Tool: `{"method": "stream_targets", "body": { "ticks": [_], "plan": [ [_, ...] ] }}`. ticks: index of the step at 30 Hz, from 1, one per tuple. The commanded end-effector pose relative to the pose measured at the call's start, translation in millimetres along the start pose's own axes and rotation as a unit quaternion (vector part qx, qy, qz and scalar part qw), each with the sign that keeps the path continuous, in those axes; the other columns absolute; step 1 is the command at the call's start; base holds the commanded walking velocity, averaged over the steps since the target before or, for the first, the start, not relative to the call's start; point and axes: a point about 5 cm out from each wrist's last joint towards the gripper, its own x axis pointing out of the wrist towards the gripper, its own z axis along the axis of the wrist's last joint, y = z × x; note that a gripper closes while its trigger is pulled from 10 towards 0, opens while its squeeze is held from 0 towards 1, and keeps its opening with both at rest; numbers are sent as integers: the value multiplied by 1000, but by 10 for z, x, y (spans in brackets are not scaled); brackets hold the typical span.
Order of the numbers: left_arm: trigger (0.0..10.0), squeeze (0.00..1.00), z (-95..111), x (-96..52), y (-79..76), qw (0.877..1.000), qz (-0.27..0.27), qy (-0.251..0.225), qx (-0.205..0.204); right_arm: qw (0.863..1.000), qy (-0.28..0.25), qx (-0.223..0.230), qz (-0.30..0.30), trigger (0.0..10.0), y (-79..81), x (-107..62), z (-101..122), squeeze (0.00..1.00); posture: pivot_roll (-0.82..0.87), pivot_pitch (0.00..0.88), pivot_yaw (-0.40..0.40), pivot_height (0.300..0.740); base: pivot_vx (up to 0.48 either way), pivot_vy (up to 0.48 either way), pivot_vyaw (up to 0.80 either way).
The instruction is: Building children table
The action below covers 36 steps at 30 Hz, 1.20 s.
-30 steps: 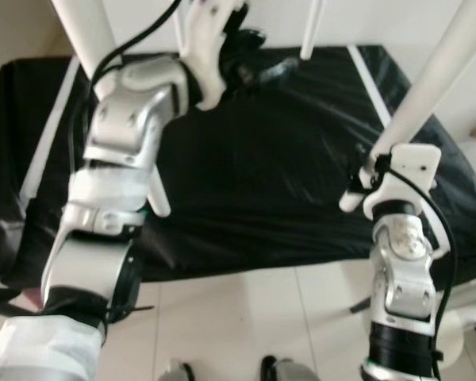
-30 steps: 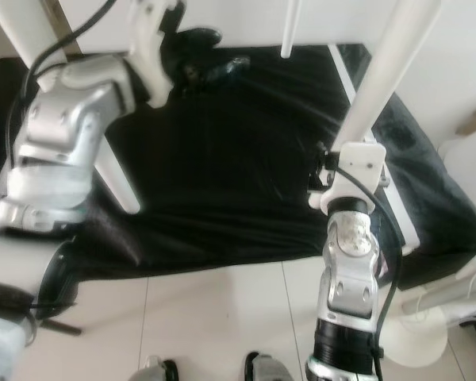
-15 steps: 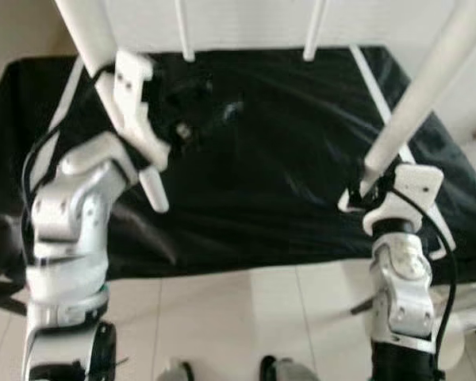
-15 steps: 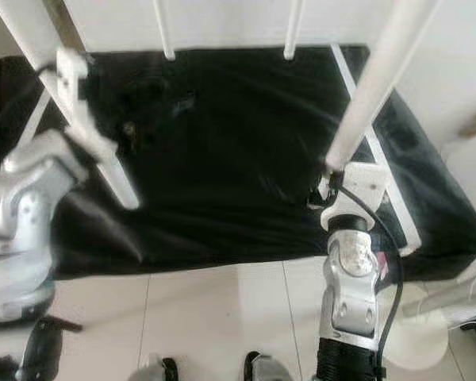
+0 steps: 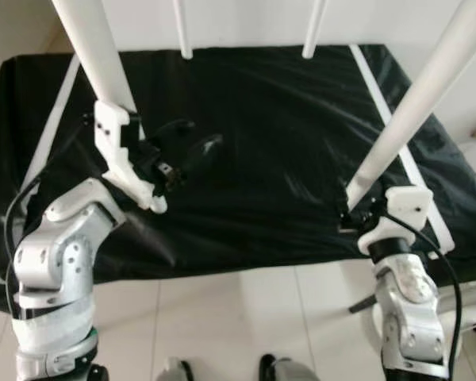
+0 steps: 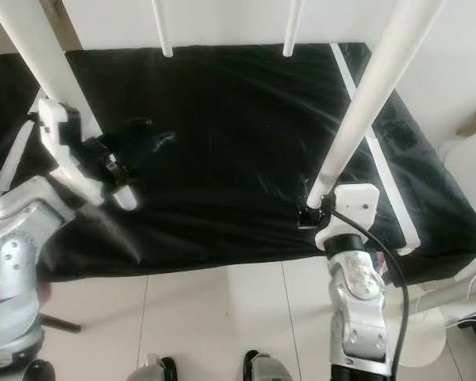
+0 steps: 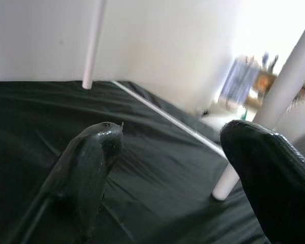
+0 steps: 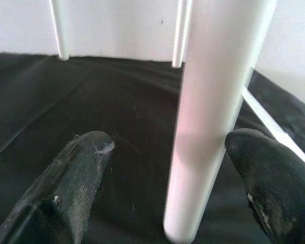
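Far left, a thick white leg (image 5: 95,51) slants down over the black sheet (image 5: 270,151); the sheet covers a low surface; a white rail (image 5: 51,127) lies along its left edge; the left end effector (image 5: 192,143) hangs just right of that leg, over the sheet, its 2 black fingers (image 7: 89,168) spread wide with nothing between them; its white mount sits close against the leg's lower part, and whether they touch I cannot tell.

Further back, 2 thin white rods (image 5: 182,32) come down to the sheet's far edge, in front of a pale wall (image 6: 222,20); a second white rail (image 5: 401,151) runs along the sheet's right side.

On the right, another thick white leg (image 5: 428,95) leans down to the sheet's front right part; the right end effector (image 8: 188,203) brackets its foot, the 2 fingers wide apart, 1 on each side of the leg, neither pressing it in the wrist view; the leg stands between them, unclamped.

Below, pale floor tiles (image 5: 238,317); a white round base (image 6: 428,333) sits at the lower right, beside the right arm.
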Motion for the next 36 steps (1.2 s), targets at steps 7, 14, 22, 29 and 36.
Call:
{"method": "stream_targets", "body": {
  "ticks": [7, 14, 22, 29, 36],
  "plan": [
    [10000, 0, -9, -189, -53, 1000, -8, -5, -19, 1000, 0, 3, 12, 10000, -32, -108, -6, 0, 9, 187, -8, 740, 0, 0, 0],
    [10000, 0, -153, -416, -11, 999, 9, 24, -32, 1000, 10, -1, 12, 10000, -23, -206, -58, 0, 12, 183, -4, 740, 0, 0, 0],
    [10000, 0, -563, -822, -52, 994, 48, 93, -43, 999, 37, 8, 28, 10000, -2, -320, -222, 0, 21, 170, -13, 740, 0, 0, 0],
    [10000, 0, -710, -882, 66, 986, 107, 131, -3, 998, 39, 17, 40, 10000, 49, -255, -268, 0, 42, 144, -31, 740, 0, 0, 0],
    [10000, 0, -781, -897, 291, 965, 227, 128, 20, 998, 34, 24, 47, 10000, 98, -144, -312, 0, 64, 117, -41, 740, 0, 0, 0]
  ]
}}
